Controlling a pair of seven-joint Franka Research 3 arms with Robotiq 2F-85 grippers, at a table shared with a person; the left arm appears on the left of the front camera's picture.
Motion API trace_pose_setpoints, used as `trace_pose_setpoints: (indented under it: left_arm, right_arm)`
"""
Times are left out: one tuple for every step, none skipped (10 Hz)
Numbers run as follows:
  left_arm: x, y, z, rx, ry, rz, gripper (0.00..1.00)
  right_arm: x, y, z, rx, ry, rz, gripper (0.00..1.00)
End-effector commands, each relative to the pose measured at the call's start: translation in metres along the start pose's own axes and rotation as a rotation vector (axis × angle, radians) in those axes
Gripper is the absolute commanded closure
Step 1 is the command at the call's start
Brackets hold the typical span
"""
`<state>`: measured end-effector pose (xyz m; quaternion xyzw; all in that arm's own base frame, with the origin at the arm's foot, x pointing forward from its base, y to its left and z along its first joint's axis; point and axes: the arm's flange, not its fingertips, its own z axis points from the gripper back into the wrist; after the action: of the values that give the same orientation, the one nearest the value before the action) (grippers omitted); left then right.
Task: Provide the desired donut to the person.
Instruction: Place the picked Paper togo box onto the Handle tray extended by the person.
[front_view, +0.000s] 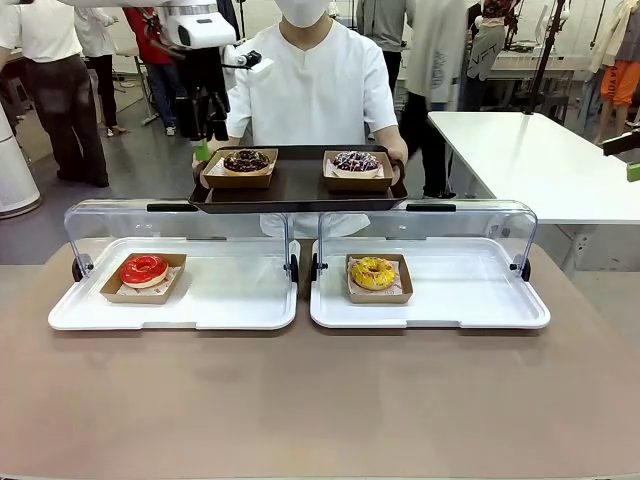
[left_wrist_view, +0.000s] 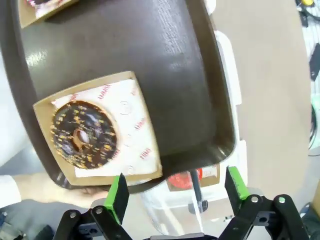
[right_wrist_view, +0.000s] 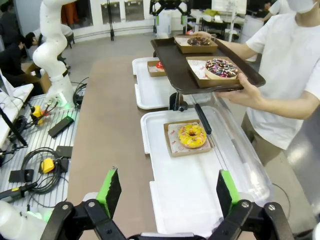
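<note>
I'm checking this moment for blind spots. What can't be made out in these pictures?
- Front view: right gripper, cut off by the right edge.
- Left wrist view: red donut, mostly covered by the tray's corner.
- Left wrist view: sprinkled donut, cut off by the top edge.

A grey floor (front_view: 150, 165) lies behind the brown table (front_view: 320, 400), a white table (front_view: 540, 160) alongside.

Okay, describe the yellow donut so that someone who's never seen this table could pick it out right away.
Find the two white display trays on the table; take the one on the robot's right. The yellow donut sits there in a cardboard box, the only yellow one: the red donut is in the other tray.
</note>
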<state>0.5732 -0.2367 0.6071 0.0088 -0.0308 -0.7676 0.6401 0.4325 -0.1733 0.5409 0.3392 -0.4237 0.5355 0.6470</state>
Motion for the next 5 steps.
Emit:
trace_pose_setpoints:
  left_arm:
    - [-0.032,-0.079,-0.021,0.055,-0.025,-0.026,0.00]
    - [-0.044,-0.097,-0.022,0.068,-0.050,-0.014,0.00]
    - [-0.057,-0.113,-0.023,0.071,-0.080,-0.009,0.00]
    - [-0.066,-0.126,-0.024,0.085,-0.084,0.002,0.00]
    - [-0.071,-0.137,-0.026,0.098,-0.090,0.013,0.00]
  right_arm:
    - [0.000,0.002,-0.002,-0.005,0.000,0.002,0.00]
    - [0.000,0.002,-0.002,-0.005,0.000,0.002,0.00]
    - [0.000,0.002,-0.002,-0.005,0.000,0.002,0.00]
    - [0.000,0.002,-0.002,-0.005,0.000,0.002,0.00]
    - [0.000,0.002,-0.002,-0.005,0.000,0.002,0.00]
